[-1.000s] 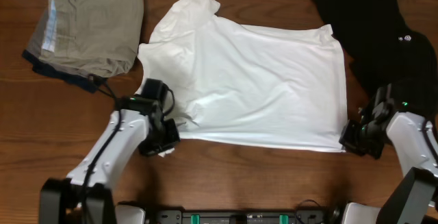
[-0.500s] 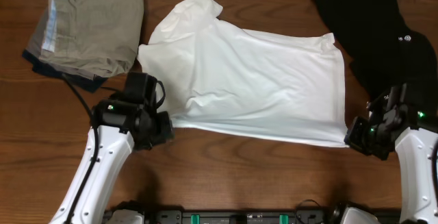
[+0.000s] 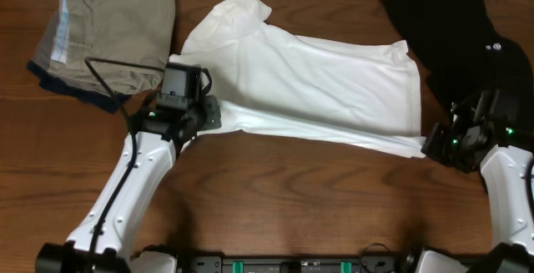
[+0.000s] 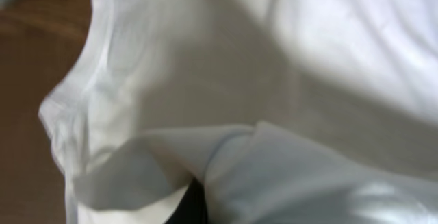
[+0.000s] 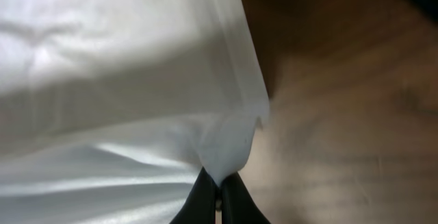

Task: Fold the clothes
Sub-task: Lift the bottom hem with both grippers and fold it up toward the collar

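The white T-shirt (image 3: 325, 85) lies across the middle of the wooden table, its front edge lifted and folded back. No graphic shows. My left gripper (image 3: 209, 116) is shut on the shirt's near left edge; in the left wrist view the cloth (image 4: 226, 80) fills the frame and drapes over the dark finger (image 4: 191, 207). My right gripper (image 3: 432, 146) is shut on the shirt's near right corner. In the right wrist view the corner (image 5: 229, 152) is pinched between the black fingertips (image 5: 219, 200).
A stack of folded khaki, grey and navy clothes (image 3: 104, 39) sits at the back left. A black garment with small white logos (image 3: 467, 39) lies at the back right, close to my right arm. Bare wood (image 3: 309, 198) lies in front of the shirt.
Both grippers have moved away from the front edge toward the back, carrying the shirt's near edge with them. The visible shirt has grown narrower front to back.
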